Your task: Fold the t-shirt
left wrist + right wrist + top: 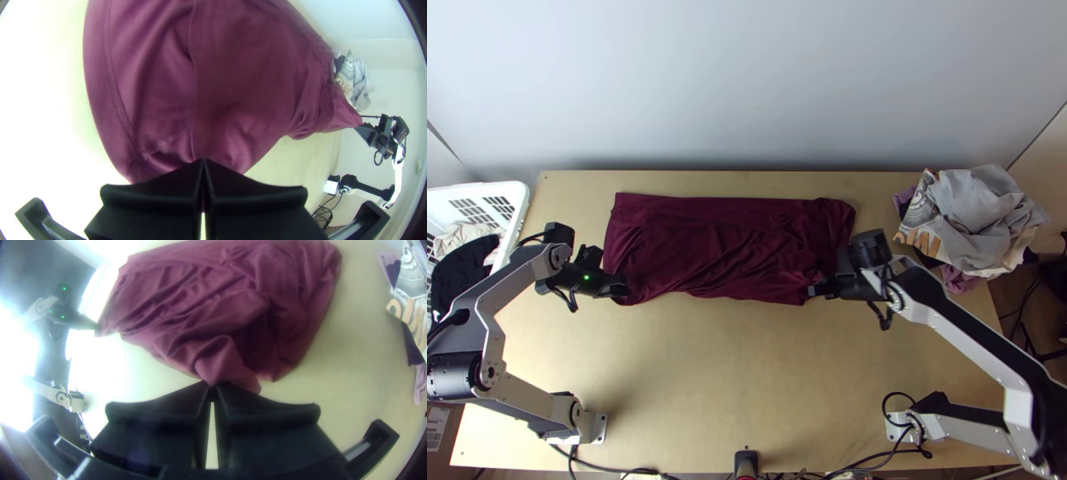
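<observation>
The maroon t-shirt [723,248] lies as a wide, wrinkled strip across the table's far half, its long near edge uneven. At its near left corner my left gripper [621,291] is shut on the cloth; in the left wrist view the left gripper [203,166] pinches the shirt's [240,80] edge between closed fingers. My right gripper [813,291] holds the near right corner, and in the right wrist view the right gripper [212,389] is shut on a bunched bit of the shirt [195,306].
A heap of grey, white and purple clothes [979,216] lies on the table's far right. A white basket [519,210] with clothes stands at the left edge. Bare wood [747,376] stretches between the arms' bases, with cables along the near edge.
</observation>
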You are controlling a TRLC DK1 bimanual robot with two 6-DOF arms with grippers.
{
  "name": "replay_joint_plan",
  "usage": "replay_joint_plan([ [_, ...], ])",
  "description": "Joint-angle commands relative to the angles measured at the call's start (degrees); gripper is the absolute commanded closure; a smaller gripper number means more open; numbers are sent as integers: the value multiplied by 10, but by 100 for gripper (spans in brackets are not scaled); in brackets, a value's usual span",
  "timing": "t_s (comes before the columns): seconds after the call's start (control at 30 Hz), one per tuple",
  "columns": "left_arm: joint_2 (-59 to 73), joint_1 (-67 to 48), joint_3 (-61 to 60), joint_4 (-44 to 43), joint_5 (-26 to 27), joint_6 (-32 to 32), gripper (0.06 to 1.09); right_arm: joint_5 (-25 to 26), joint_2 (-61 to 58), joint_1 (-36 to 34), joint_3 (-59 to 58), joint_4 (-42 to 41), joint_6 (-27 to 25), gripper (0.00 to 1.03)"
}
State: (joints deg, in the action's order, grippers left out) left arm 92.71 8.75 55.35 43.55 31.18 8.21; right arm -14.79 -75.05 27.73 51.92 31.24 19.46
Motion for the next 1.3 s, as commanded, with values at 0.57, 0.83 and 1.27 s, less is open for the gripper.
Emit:
replay_joint_plan([
  [0.57,-12,0,-22,-4,-3,-13,105,-35,68,3,188,217,-3,100],
  [0.83,2,-1,8,35,44,-64,82,-34,67,13,174,216,-17,100],
  [1.27,15,-40,3,62,106,-76,35,-30,70,13,163,207,-23,100],
])
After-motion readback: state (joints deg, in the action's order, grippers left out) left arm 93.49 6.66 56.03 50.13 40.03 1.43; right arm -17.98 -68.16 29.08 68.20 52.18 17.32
